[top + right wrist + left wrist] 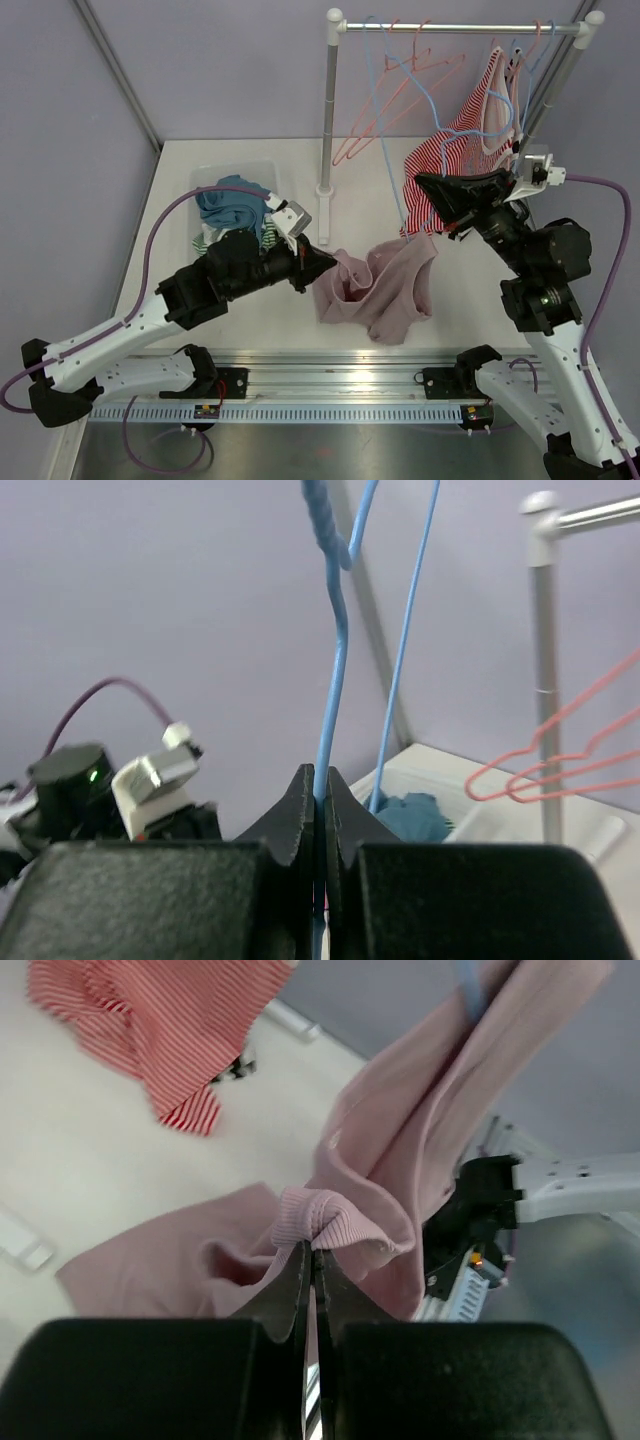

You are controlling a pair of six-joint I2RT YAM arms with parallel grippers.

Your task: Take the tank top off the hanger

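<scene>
The left arm [110, 345] and right arm [572, 400] are each presenting white link shells joined by bulky black motor housings. A purple cable [152, 245] is running along the left arm, and a second purple cable [590, 180] is trailing the right. A white camera module [292, 220] is sitting at each wrist. The left hand [312, 1255] and right hand [320, 780] are showing matte black, tapered fingers.

Plain lavender walls [230, 70] are crossed by slanting grey metal struts [115, 70]. A white table [230, 150] is evenly lit. A grey metal clothes rail [329, 110] is stood on it, and an aluminium rail [340, 378] is fixed along its near edge.
</scene>
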